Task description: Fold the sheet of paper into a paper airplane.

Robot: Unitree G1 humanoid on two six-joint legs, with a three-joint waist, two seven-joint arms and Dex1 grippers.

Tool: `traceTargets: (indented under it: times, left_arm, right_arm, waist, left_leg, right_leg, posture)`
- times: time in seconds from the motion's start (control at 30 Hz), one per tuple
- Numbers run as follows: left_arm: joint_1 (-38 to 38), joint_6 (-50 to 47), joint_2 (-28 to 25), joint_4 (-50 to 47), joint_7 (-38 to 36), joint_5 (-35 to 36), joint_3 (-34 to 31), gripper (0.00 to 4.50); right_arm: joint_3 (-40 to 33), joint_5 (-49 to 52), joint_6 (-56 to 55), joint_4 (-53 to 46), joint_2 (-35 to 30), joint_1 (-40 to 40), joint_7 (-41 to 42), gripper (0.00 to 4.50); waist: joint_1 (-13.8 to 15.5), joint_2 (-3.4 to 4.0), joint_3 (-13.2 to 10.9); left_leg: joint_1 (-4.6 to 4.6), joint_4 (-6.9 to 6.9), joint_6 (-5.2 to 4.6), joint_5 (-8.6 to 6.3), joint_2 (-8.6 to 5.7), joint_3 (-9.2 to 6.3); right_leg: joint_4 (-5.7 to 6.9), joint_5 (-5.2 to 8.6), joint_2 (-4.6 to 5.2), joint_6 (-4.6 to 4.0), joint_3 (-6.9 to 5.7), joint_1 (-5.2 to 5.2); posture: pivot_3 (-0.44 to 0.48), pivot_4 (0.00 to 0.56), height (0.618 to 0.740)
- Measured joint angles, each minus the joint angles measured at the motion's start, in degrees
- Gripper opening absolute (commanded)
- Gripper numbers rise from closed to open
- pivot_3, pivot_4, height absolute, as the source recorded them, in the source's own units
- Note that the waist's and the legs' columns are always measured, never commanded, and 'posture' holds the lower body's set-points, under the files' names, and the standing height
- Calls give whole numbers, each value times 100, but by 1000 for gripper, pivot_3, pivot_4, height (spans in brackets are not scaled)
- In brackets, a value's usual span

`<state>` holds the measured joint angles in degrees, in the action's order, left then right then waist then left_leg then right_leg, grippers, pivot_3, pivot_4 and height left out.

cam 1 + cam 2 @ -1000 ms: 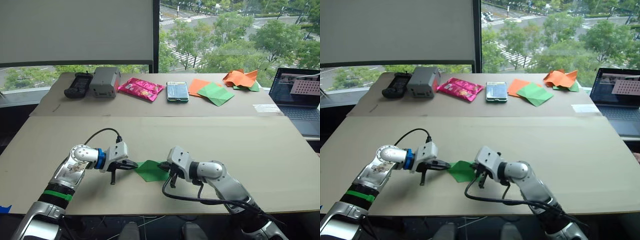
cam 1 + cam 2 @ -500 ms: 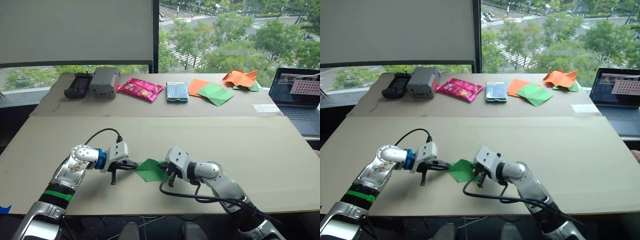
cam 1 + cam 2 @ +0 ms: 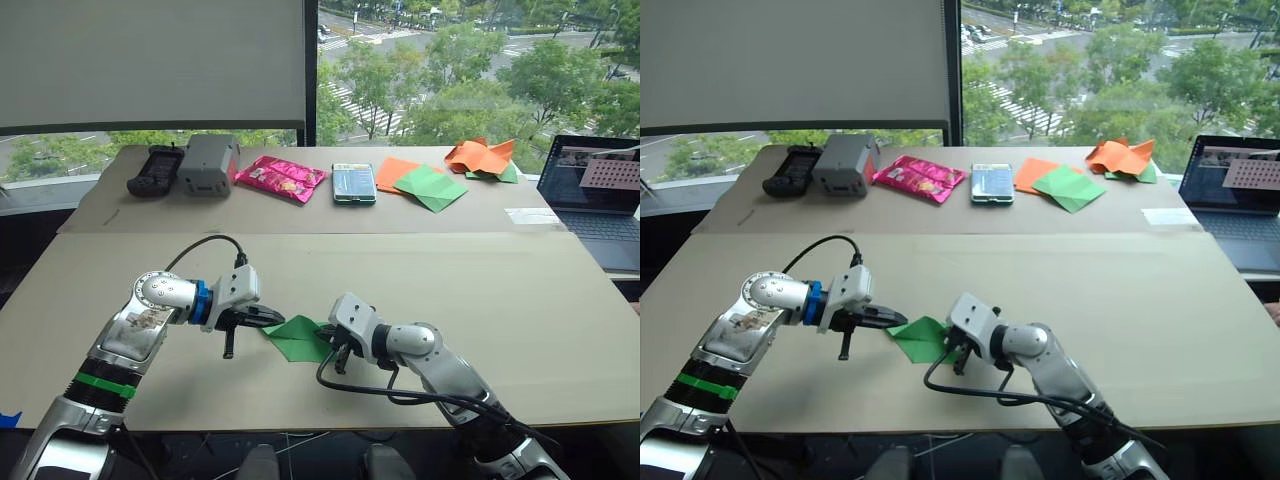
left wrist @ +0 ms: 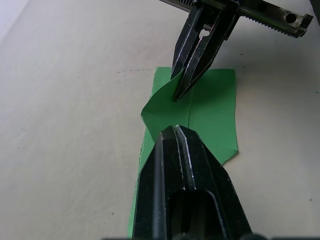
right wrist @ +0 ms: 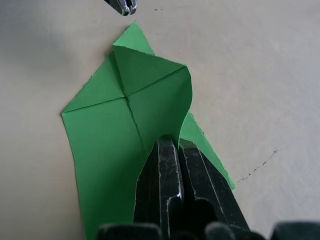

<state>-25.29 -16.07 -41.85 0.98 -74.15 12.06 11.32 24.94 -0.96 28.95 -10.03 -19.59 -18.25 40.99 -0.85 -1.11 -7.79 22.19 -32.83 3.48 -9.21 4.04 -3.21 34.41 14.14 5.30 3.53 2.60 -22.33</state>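
- At the near edge of the desk (image 3: 560, 300), the right gripper (image 3: 341, 351) has its 2 fingers closed on a raised flap of the sheet of paper (image 3: 297, 338), pinching the edge that curls up off the surface; the right wrist view shows that flap bowed between the fingers.
- On the opposite side of the sheet, the left gripper (image 3: 268, 319) has its fingers pressed together; its tips are raised a little above the sheet near its pointed corner, neither pinching nor touching the paper.
- The sheet lies partly curled up between the 2 grippers, bright green, already partly folded: 1 corner is turned in to a triangle and crease lines cross near its middle.
- Judged from this, the step in hand is an early fold, with 1 flap being brought over toward the centre crease; the paper is far from a finished airplane.
- The next move probably calls for carrying the pinched flap across to the crease while the left gripper pins the far corner, then pressing the new edge flat. The paper is thin, so a sideways pull could drag or skew it.
- Further back on the desk lie a duller green sheet (image 3: 432, 187) over orange sheets, a pink packet (image 3: 281, 177) and a laptop (image 3: 600, 205).
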Motion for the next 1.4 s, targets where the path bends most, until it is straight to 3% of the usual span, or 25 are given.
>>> traceTargets:
  times: [0.3, 0.97, 1.23, 1.4]
  left_arm:
    - [-1, 595, 218, 789, 206, -427, 158, 0]
    - [-145, 830, 587, 1119, 392, -773, 391, 0]
    - [-166, 858, 623, 1112, 445, -876, 485, 0]
    - [-148, 870, 623, 1111, 477, -877, 486, 0]
  right_arm:
    - [-10, 10, 149, -59, 27, 4, 11, 8]
    - [-22, 11, 212, -85, 23, 8, 16, 8]
    - [-168, 146, 367, -131, 115, 7, -66, 2623]
    - [-411, 238, 391, -747, 149, -40, -229, 2623]
  waist:
    - [3, -1, 1]
    - [7, -1, 1]
    - [11, -1, 1]
    - [9, -1, 1]
  left_leg:
    - [0, 0, -3, 2, 0, 0]
    - [1, 0, 0, 0, 0, 0]
    - [3, 0, -2, 1, 0, -1]
    - [2, 0, 1, 0, 0, -1]
  right_leg:
    - [0, 0, 0, 0, 0, 1]
    - [1, 0, -1, 0, 0, 1]
    - [3, 0, -1, 1, 0, 0]
    - [3, 0, -1, 1, 0, 0]
  posture:
    - [0, 150, 718]
    - [0, 150, 718]
    - [0, 150, 718]
    - [0, 150, 718]
